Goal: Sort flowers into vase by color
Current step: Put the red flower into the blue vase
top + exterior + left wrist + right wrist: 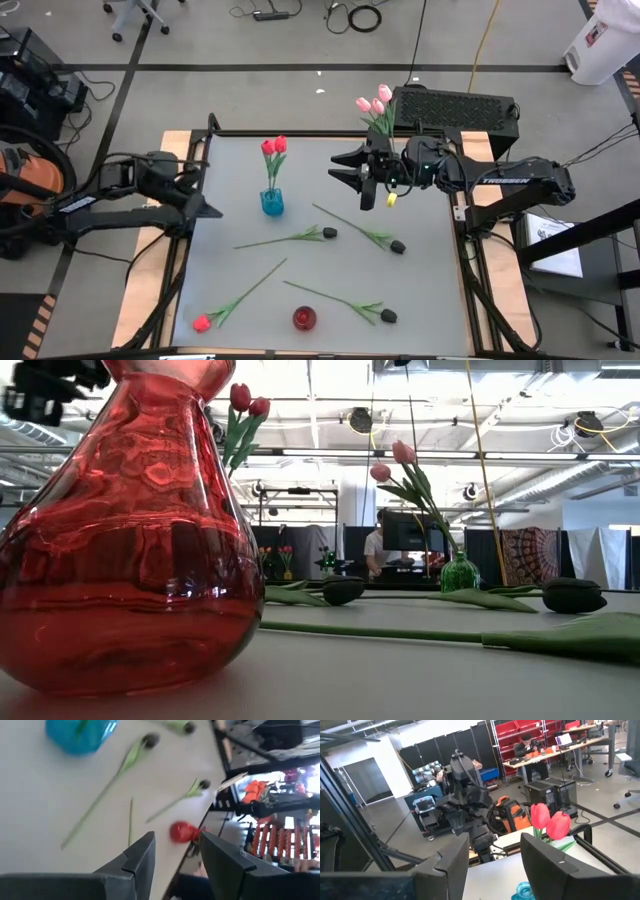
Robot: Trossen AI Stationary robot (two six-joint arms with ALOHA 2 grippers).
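Observation:
Two red tulips (274, 147) stand in a blue vase (271, 203). Three pink tulips (376, 102) stand by their stems in a green vase (460, 573) at the far right, which my right arm hides in the high view. A third red tulip (202, 322) and three black tulips (329, 233), (397, 246), (388, 316) lie flat on the table. A red vase (304, 318) stands near the near edge. My right gripper (338, 168) is open above the table, right of the blue vase. My left gripper (212, 186) is open at the table's left edge.
A black box (455, 108) sits beyond the table's far right corner, behind the pink tulips. In the low view the red vase (120, 530) fills the left side. Bare tabletop (230, 165) lies between the left gripper and the blue vase.

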